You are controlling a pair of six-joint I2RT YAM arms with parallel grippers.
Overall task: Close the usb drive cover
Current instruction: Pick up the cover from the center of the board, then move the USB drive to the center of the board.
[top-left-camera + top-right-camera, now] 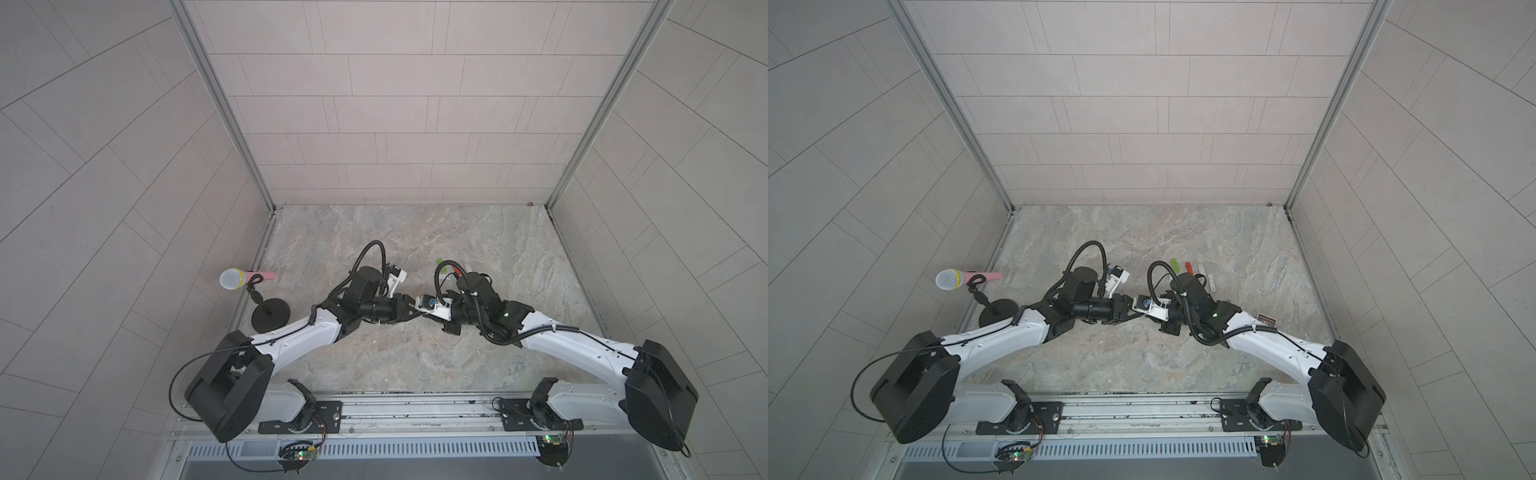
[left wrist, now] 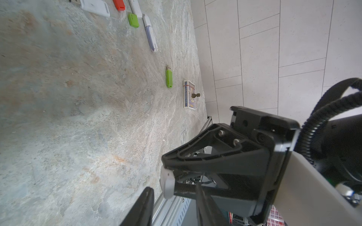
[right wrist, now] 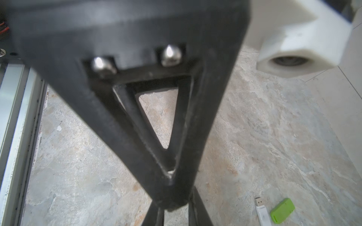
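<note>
My two arms meet tip to tip over the middle of the stone table (image 1: 415,365). In the left wrist view, my right gripper's black fingers (image 2: 215,156) pinch a small white usb drive piece (image 2: 167,182) at their tips; whether it is body or cover I cannot tell. My left gripper (image 2: 173,186) stands around that piece, its jaws apart with a gap on each side. From the right wrist view, my right gripper (image 3: 175,203) is mostly hidden behind the left finger (image 3: 156,117). Both top views show the grippers meeting (image 1: 422,313) (image 1: 1143,313).
Several loose drives lie in a row behind the right arm: a green one (image 1: 1174,265), a red one (image 1: 1189,267), white ones (image 1: 1212,282). A green drive with a bare plug (image 2: 169,78) and a small box (image 2: 189,94) lie further right. A microphone stand (image 1: 270,313) is at the left edge.
</note>
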